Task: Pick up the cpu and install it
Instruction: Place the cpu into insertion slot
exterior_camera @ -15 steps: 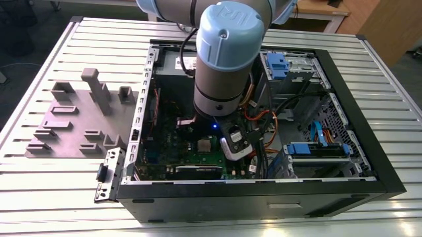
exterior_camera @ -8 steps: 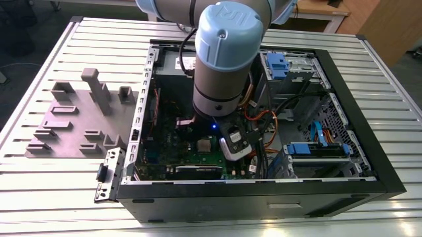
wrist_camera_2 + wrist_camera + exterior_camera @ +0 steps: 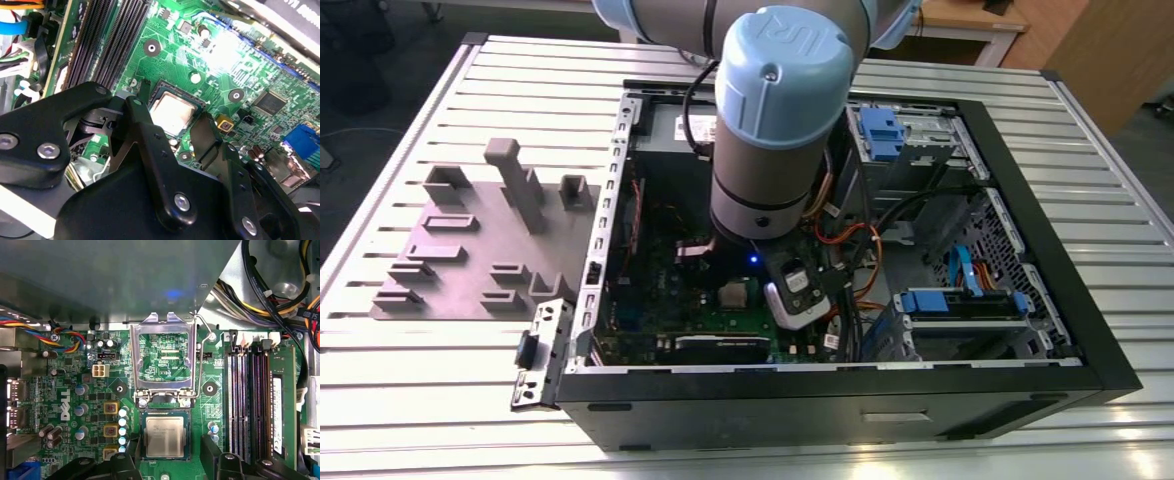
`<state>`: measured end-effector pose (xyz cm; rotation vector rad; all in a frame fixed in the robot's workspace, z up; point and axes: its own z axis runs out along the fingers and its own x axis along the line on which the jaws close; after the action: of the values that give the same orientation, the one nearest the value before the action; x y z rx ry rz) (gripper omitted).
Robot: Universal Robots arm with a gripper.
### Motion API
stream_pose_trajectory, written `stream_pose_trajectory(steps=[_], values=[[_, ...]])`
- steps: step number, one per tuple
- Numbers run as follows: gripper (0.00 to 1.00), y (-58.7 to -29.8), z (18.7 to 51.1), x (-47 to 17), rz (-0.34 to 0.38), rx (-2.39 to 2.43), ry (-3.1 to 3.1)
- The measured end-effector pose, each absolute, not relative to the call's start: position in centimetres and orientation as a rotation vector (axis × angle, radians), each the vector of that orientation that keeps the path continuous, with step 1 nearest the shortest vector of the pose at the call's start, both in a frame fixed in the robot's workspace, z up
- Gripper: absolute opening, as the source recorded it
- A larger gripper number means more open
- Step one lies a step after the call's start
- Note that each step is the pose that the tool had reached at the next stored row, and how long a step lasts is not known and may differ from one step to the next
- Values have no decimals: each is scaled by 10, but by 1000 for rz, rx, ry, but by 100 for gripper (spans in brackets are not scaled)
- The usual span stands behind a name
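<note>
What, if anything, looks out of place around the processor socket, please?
Nothing looks damaged. The cpu sits flat and square, but the socket frame stands hinged open beside it, leaving the chip unclamped.

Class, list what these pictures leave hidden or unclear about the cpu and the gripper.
- Second wrist view: the gripper overlaps the edges of the cpu, so touch cannot be judged.
- First wrist view: looking straight down, whether the cpu sits fully in its socket cannot be told.
- Exterior view: the arm hides much of the motherboard.
</note>
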<state>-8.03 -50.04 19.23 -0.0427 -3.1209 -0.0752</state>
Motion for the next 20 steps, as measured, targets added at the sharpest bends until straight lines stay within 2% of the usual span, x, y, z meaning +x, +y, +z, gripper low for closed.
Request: stream_pose_trajectory(steps=[20], values=[[59, -501, 191, -76, -75, -43, -3121]])
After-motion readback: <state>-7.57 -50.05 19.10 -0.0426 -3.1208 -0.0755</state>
